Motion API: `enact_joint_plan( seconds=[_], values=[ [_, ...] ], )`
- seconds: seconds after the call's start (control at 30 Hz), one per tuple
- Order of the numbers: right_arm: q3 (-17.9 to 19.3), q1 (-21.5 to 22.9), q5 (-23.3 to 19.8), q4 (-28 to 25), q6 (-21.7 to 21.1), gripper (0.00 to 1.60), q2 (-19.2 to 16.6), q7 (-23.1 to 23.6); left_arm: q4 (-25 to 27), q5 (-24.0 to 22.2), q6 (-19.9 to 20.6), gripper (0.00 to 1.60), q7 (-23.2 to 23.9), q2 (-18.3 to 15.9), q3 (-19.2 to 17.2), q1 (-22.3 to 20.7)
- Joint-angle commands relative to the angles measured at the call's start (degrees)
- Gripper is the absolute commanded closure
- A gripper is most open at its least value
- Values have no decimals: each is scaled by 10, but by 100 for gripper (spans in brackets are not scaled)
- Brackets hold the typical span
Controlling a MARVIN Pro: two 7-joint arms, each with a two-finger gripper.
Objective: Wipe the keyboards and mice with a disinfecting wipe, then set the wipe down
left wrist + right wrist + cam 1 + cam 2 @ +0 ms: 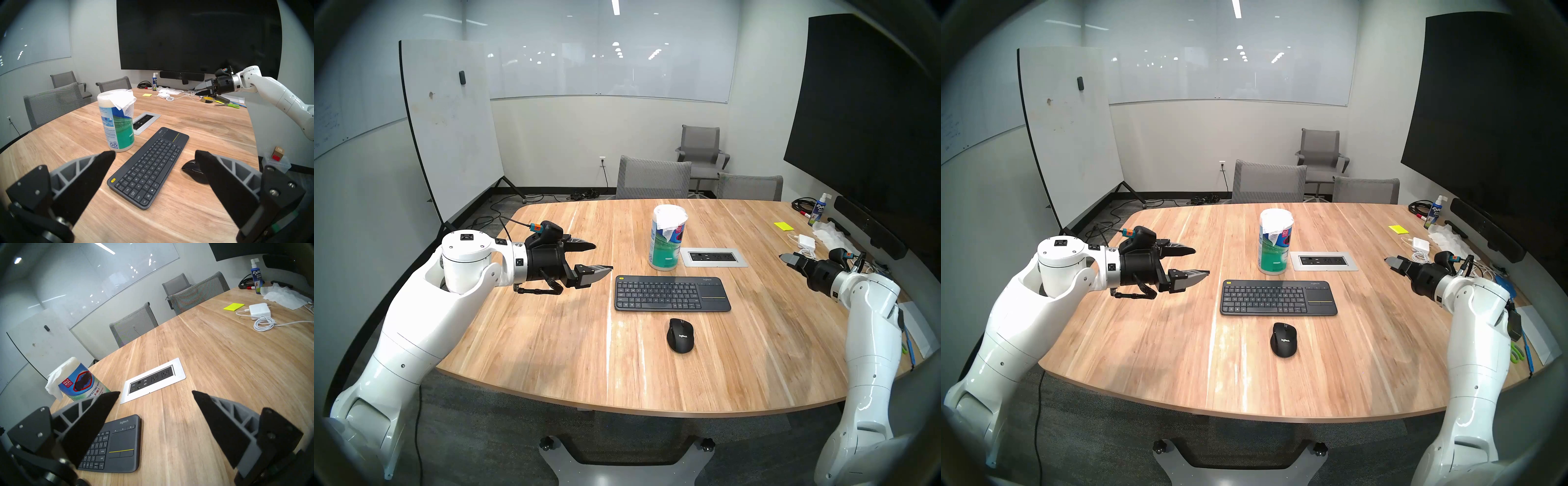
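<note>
The disinfecting wipe point(670, 220) pokes out of the top of its wipes canister point(665, 251), draped down the side, so I judge it is left there for me to pluck. The Logitech keyboard point(672, 293) lies just in front, the mouse point(680, 335) nearer me on the surface point(551, 339). My left pincer point(600, 259) and right pincer point(787, 259) hover released and empty, flanking them.

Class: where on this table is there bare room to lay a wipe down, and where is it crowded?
Free: bare table left of the keyboard and mouse, and right of them. Crowded: the far right edge, with charger, tissue and cables.
</note>
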State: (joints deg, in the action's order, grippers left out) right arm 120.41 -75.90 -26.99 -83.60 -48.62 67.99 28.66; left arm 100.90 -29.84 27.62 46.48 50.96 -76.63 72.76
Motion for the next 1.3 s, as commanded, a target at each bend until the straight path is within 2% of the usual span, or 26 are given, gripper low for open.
enact_joint_plan(
  seconds=[0.0, 1.27],
  values=[
    [-1, 5, -1, -9, 1, 0, 0, 0, 5, -1, 0, 0, 0, 0, -3, -3],
    [-1, 5, -1, -9, 1, 0, -1, 0, 5, -1, 0, 0, 0, -1, -3, -3]
  ],
)
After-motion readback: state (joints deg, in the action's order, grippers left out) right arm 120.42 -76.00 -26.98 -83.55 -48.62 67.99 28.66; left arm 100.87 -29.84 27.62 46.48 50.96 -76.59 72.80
